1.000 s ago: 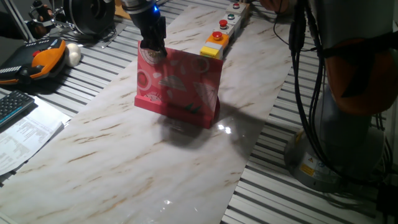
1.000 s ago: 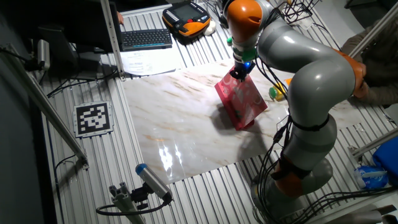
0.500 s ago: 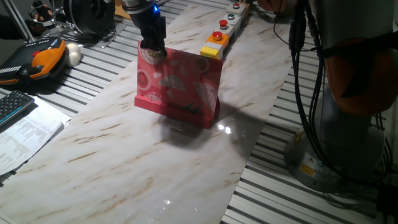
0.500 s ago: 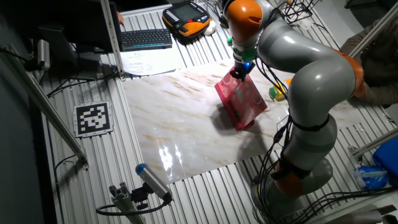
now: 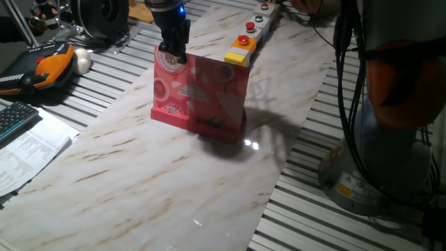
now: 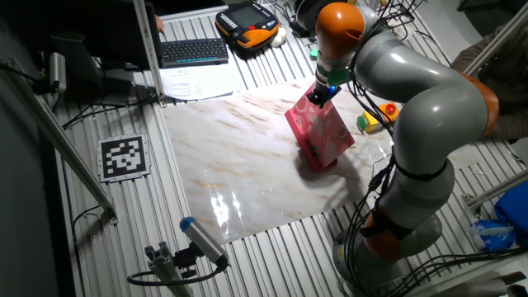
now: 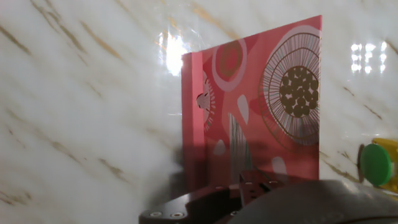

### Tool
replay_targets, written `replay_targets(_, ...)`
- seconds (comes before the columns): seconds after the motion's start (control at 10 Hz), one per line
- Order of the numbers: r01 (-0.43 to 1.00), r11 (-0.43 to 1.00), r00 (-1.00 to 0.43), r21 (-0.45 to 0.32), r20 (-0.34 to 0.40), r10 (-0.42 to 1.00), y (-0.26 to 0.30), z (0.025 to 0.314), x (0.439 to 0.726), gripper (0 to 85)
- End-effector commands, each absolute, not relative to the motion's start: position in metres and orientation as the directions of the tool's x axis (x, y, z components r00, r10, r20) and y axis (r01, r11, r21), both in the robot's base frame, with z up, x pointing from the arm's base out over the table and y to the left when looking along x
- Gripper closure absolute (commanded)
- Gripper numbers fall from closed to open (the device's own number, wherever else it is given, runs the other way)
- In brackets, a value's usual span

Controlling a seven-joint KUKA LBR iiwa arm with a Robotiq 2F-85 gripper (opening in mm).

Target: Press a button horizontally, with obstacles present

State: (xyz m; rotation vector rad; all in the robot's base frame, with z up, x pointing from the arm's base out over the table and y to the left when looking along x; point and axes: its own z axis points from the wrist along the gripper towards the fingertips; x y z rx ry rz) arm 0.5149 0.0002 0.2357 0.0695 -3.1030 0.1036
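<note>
The pink printed board [image 5: 198, 90] stands upright on the marble tabletop; it also shows in the other fixed view [image 6: 322, 134] and fills part of the hand view [image 7: 261, 106]. The gripper [image 5: 173, 56] is at the board's top left corner, seemingly touching its upper edge; in the other fixed view [image 6: 318, 94] it is at the top corner too. Its fingertips are not distinguishable. The red button in its yellow housing [image 5: 237, 56] sits just behind the board's right end, and shows beyond the board in the other fixed view [image 6: 370, 124]. A green disc [image 7: 375, 163] beside yellow shows at the hand view's right edge.
A grey strip of small red and green buttons [image 5: 259, 22] runs back from the yellow housing. An orange pendant [image 5: 45, 66], a keyboard [image 5: 14, 118] and papers [image 5: 28, 150] lie left of the marble top. The arm's base and cables [image 5: 362, 160] stand at the right.
The gripper has stayed at the board's top corner, and the arm's upper joints have swung to the right. The board has not moved.
</note>
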Motion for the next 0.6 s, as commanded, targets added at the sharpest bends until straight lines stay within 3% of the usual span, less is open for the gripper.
replay_targets(0.0,-0.033,0.998,-0.999,-0.062,0.029,-0.031,0.0004,0.2359,0.515,85.0)
replay_targets(0.5,-0.027,0.998,-0.999,-0.058,0.024,-0.025,0.0004,0.2359,0.515,85.0)
